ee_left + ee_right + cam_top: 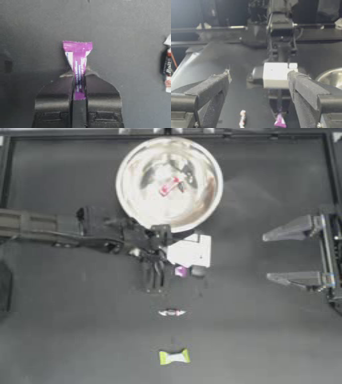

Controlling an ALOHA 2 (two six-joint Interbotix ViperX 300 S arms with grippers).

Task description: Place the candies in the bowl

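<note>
The shiny silvery bowl [137, 203] stands at the table's far middle, and a red candy [169, 187] lies inside it. My left gripper [79, 76] is shut on a purple candy [77, 53], pinching it around its middle. In the top view the purple candy [181, 272] sits just below the bowl's near rim. A clear candy with a reddish centre [172, 312] lies on the table nearer the front, and a yellow-green candy [174, 357] lies nearer still. My right gripper [268, 256] stands open at the right side, holding nothing.
The left arm's white wrist camera box [190, 250] hangs between the bowl and the purple candy. A raised dark frame [167, 135] runs along the table's far edge. From the right wrist, the bowl's rim [333, 77] shows beyond my right finger.
</note>
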